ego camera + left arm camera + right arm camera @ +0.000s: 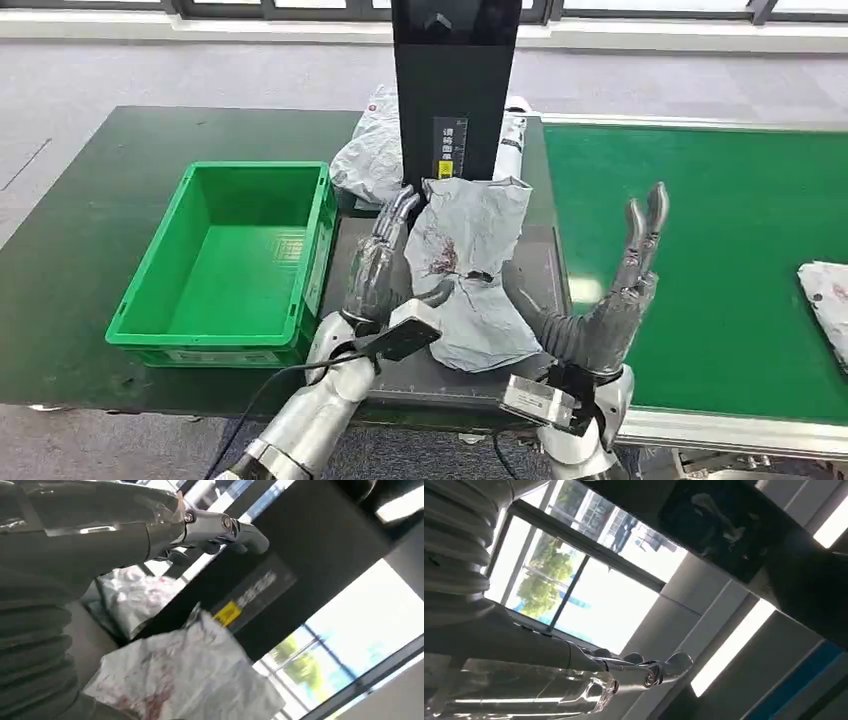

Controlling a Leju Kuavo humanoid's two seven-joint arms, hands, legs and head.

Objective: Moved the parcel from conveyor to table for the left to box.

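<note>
The dark green flat-topped table (pixel 110 200) has a bright green open plastic crate (pixel 232 262) sitting at about 9 o'clock, and just beside it toward the centre there's a flat black square platform (pixel 535 270) with a crumpled grey plastic mailer parcel (pixel 470 270) lying on it. Up at 12 o'clock a tall black upright column (pixel 455 80) stands with another wrinkled grey poly bag (pixel 370 155) touching its base. Over at 3 o'clock the green-belted conveyor (pixel 700 230) runs right alongside the table, with a third grey bag (pixel 828 295) on it at the far edge.

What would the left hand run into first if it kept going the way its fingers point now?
Probably the black upright panel. The left hand lies beside the grey parcel, fingers angled up at the panel well above its base, another grey bag just left of that line. Depth is unclear.
</note>
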